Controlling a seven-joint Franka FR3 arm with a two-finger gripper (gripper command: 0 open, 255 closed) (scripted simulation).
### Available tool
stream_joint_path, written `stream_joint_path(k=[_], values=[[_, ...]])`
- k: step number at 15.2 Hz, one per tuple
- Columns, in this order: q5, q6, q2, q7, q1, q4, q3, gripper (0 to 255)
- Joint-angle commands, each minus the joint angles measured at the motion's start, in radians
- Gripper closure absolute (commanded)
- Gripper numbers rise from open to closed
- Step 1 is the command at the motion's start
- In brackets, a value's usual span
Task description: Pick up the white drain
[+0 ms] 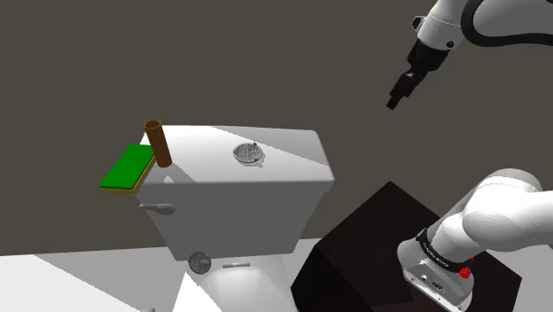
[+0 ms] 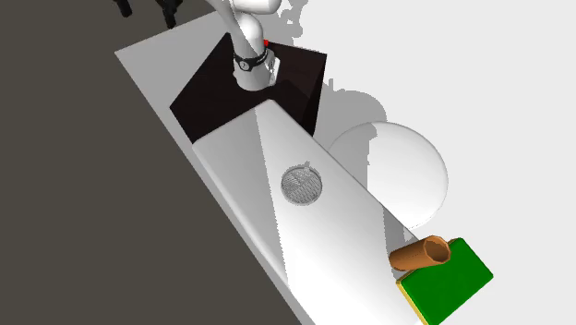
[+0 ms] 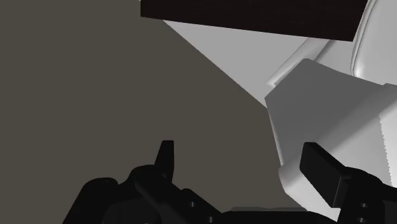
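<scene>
Gripper (image 1: 396,96) observed high in the air at the shoulder view's upper right, well apart from everything on the toilet, hanging off the white arm (image 1: 496,22). Fingers (image 3: 318,167) stood spread in the wrist view, nothing between them; beyond them lay the dark grey wall and a white edge of the tank. Below the gripper, at the shoulder view's lower right, sat the dark stand (image 1: 372,248) with the arm's base and a small red button (image 1: 464,271) on it. To the stand's left in that view stood the white toilet tank (image 1: 239,213), flat lid (image 1: 297,146) on top. Drain (image 1: 250,153), round and grey-white with a fine mesh face, lay flat on the lid, roughly at mid-length, untouched. From the second exterior view the drain (image 2: 302,184) read the same: alone on bare lid, between the stand end and the far end. At that far end a brown tube (image 1: 158,144) stood upright at the lid's corner, touching a green block (image 1: 128,168) with a yellow underside that overhung the edge. Flush handle (image 1: 158,207) noted on the tank's front. A second small mesh disc (image 1: 199,261) sat just under the tank, above the bowl (image 2: 397,171).
</scene>
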Motion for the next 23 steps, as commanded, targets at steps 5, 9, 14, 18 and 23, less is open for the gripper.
stream_joint_path(k=[5, 9, 14, 18, 23], values=[[0.027, 0.065, 0.128, -0.043, 0.055, 0.050, 0.020, 0], [0.052, 0.118, 0.253, -0.089, 0.105, 0.111, 0.043, 0], [0.080, 0.167, 0.403, -0.147, 0.163, 0.198, 0.076, 0], [0.097, 0.193, 0.518, -0.193, 0.205, 0.275, 0.107, 0], [0.111, 0.211, 0.655, -0.247, 0.254, 0.379, 0.150, 0]])
